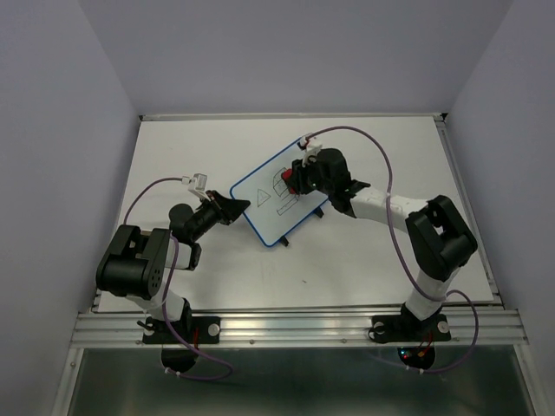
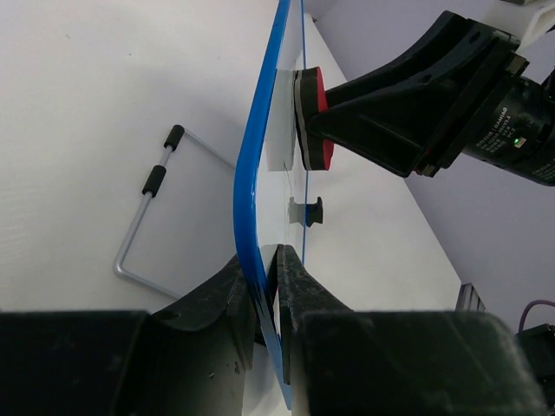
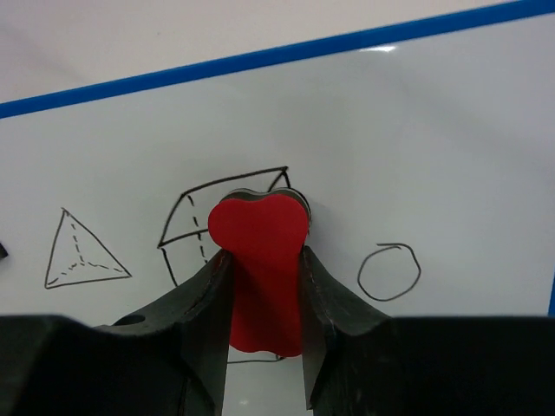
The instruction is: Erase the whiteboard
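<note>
The whiteboard (image 1: 273, 204), white with a thin blue rim, lies tilted on the table's middle. It carries drawn black shapes: a pyramid (image 3: 82, 253), a box (image 3: 195, 221) and a circle (image 3: 389, 272). My left gripper (image 1: 232, 208) is shut on the board's blue rim (image 2: 251, 225) at its left corner. My right gripper (image 1: 299, 178) is shut on a red eraser (image 3: 260, 269) and presses it flat on the board over the box drawing. The eraser (image 2: 312, 117) also shows edge-on against the board in the left wrist view.
A bent metal wire stand (image 2: 143, 225) with black sleeves stands on the white tabletop (image 1: 208, 143) behind the board. The table's raised rails (image 1: 468, 208) border the right and near sides.
</note>
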Available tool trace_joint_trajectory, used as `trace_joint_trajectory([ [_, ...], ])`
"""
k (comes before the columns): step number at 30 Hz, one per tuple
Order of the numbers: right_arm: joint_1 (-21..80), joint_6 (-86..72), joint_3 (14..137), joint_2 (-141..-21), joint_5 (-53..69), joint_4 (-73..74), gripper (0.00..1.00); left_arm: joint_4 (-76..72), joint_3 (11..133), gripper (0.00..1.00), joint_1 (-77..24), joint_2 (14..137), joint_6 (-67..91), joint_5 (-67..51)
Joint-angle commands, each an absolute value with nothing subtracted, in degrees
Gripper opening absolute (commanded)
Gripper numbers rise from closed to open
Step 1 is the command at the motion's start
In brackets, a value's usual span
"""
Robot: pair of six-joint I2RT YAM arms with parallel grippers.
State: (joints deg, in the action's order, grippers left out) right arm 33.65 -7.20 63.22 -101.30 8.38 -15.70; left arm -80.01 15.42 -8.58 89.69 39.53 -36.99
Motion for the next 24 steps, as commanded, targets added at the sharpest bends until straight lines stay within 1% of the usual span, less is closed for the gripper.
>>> trace_joint_trajectory([
  [1,37.7,-4.0,65.0,-102.8,7.9,-20.9,0.01,-90.0,14.2,0.0,-9.2,91.1,34.1,-35.7],
  [7,41.6,-3.3,60.4,-103.1,12.8,-25.6,0.01,-90.7,13.9,0.0,-9.2,91.4,34.2,-35.2],
  [11,42.5,-3.3,57.7,-102.9,11.9,-28.1,0.01,-90.7,13.8,0.0,-9.2,91.4,34.2,-35.0],
  [13,42.5,-4.1,56.6,-102.6,8.8,-30.3,0.01,-91.1,13.5,0.0,-9.2,91.3,34.1,-35.0],
  [14,42.5,-4.5,56.1,-102.3,4.2,-31.4,0.01,-91.2,13.4,0.0,-9.3,91.2,34.2,-34.8],
  [16,42.5,-4.9,55.1,-101.5,-0.9,-33.1,0.01,-91.3,13.3,0.0,-9.3,91.1,34.3,-34.7],
  [17,42.5,-4.9,55.0,-101.3,-6.0,-33.3,0.01,-91.4,13.3,0.0,-9.2,91.1,34.2,-34.5],
  [19,42.5,-4.9,54.8,-100.6,-11.3,-34.0,0.01,-91.4,13.2,0.0,-9.2,91.2,34.2,-34.5],
  [24,38.7,-5.9,54.3,-100.0,-14.2,-35.3,0.01,-91.7,13.0,0.0,-9.2,91.1,34.2,-34.4],
])
